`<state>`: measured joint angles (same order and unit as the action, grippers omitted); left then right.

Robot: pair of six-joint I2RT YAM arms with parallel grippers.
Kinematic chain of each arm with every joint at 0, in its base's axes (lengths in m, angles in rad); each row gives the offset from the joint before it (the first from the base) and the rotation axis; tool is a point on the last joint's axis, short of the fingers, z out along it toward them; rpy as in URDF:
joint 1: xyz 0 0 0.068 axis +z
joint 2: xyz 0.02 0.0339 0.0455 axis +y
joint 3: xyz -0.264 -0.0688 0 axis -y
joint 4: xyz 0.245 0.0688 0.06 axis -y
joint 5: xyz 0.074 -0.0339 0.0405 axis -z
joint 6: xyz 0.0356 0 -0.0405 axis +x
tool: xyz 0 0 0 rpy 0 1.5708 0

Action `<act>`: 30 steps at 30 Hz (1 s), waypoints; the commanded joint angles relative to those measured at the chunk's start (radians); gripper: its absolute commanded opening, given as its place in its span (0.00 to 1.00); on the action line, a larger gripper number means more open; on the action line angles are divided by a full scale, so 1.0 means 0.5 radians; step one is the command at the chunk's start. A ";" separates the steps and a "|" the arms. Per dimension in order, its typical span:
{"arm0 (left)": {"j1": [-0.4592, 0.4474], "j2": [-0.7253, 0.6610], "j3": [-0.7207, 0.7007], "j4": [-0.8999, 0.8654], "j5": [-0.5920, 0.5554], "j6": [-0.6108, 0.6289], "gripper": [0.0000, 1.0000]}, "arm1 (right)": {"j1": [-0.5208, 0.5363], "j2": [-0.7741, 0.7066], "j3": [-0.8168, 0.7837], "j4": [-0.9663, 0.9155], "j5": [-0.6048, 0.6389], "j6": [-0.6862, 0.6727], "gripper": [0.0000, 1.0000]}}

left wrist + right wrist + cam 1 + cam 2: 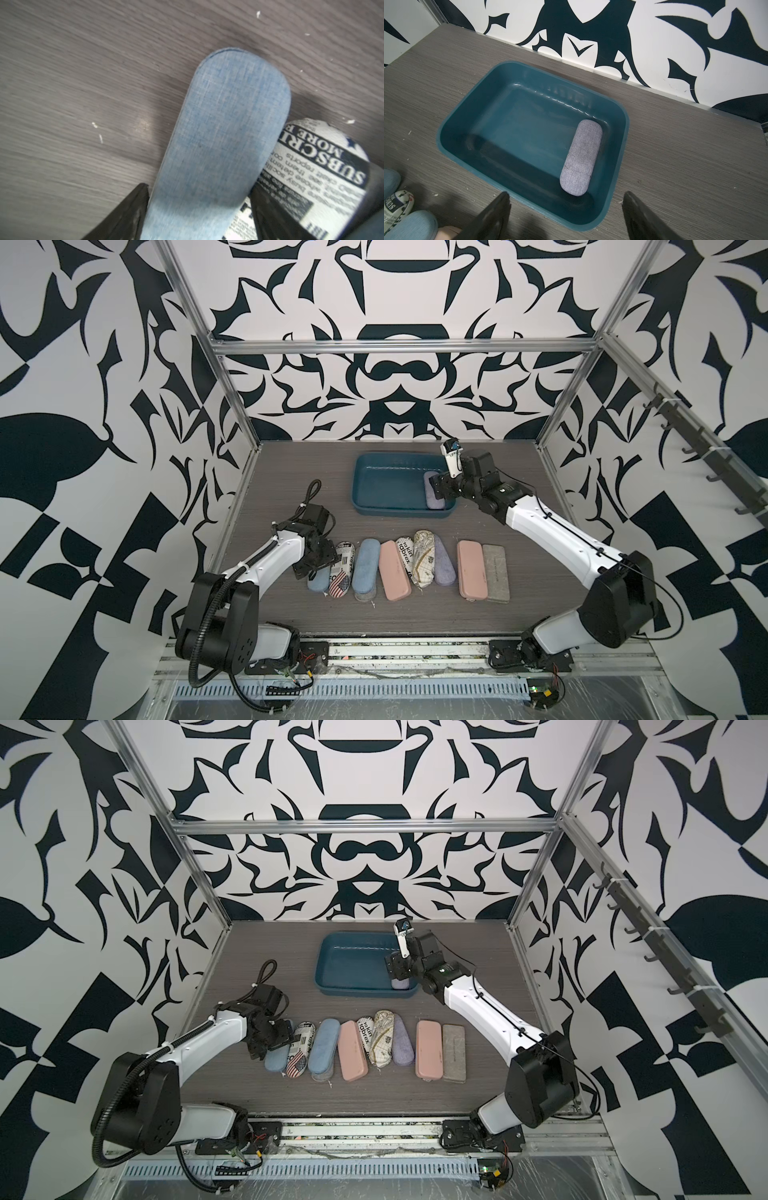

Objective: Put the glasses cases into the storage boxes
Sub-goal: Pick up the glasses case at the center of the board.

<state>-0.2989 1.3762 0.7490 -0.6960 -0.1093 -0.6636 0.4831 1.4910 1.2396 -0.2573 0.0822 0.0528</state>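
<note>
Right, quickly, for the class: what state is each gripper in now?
Left gripper: jaws astride the light blue case; grip cannot be told.
Right gripper: open, empty.

Storage box: dark teal, shallow, rounded corners, upright, toward the desk's back edge, roughly centred left to right.

One lavender-grey fabric case lies flat inside, along the box's right wall.

Nine cases in a row near the desk's front edge, long axes roughly front to back. From the left:
- light blue case
- flag-print newspaper case, touching it
- second light blue case, resting on something greyish, unclear
- pink case
- newsprint case
- beige map-print case, tilted, pressed against both neighbours
- lavender case

A gap follows, then a second pink case and a grey felt case, side by side and touching.
</note>
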 commanded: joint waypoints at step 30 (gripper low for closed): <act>-0.027 -0.273 0.350 -0.424 -0.236 -0.009 0.52 | -0.058 -0.006 0.009 0.039 -0.080 0.048 0.86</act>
<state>-0.3088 1.3102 0.8356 -0.8055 -0.1680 -0.6807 0.4583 1.4914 1.2327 -0.2573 0.0471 0.0628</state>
